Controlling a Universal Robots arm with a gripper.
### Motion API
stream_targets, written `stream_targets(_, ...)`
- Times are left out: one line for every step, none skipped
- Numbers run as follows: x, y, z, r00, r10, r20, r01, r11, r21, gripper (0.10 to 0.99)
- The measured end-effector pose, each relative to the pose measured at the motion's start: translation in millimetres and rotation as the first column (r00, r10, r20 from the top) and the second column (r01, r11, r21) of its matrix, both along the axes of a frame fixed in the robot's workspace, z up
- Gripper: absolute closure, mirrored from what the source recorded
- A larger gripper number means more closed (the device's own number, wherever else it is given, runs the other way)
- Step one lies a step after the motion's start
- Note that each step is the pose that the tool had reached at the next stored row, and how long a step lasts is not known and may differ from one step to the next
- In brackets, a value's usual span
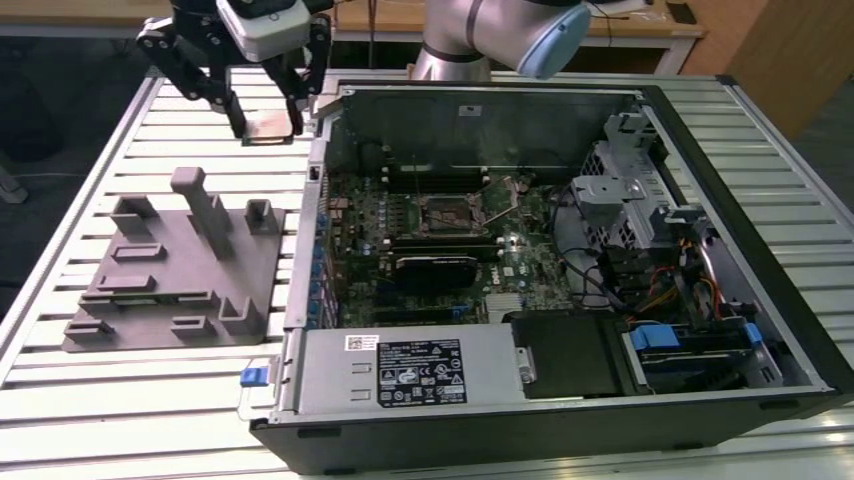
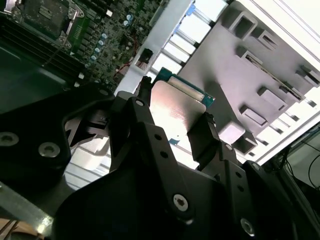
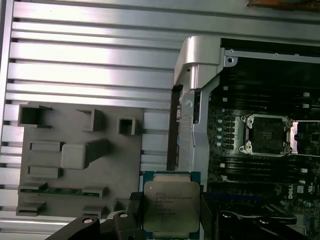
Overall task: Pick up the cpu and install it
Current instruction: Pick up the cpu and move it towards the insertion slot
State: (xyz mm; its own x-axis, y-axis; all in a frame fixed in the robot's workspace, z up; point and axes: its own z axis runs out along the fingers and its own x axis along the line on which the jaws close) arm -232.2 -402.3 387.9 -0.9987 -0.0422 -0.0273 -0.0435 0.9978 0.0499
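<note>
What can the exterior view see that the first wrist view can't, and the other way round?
Exterior view's extras: the arm, plus the power supply, drive cage and cables. First wrist view's extras: the cpu's silvery top and green edge, close up. Both share: the gripper shut on the cpu, the grey tray, and the socket on the motherboard.
</note>
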Motion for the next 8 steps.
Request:
stream_targets(2.3,0.2,0.0,1.0,0.0,0.0,0.0,1.0,0.0,0.545)
stream_targets(4.8,0.3,0.0,1.0,0.0,0.0,0.0,1.0,0.0,0.545)
stream_targets(7.4,0.5,0.1,1.0,0.0,-0.0001,0.0,1.0,0.0,0.545)
stream_targets(9.7,0.7,0.0,1.0,0.0,-0.0001,0.0,1.0,0.0,0.545)
stream_targets(12.0,1.0,0.1,1.0,0.0,-0.0002,0.0,1.0,0.0,0.545)
stream_targets(14.3,1.2,0.1,1.0,0.0,-0.0001,0.0,1.0,0.0,0.545)
stream_targets(16.7,1.4,0.0,1.0,0.0,0.0,0.0,1.0,0.0,0.545)
stream_targets(19.1,1.6,0.0,1.0,0.0,0.0,0.0,1.0,0.0,0.545)
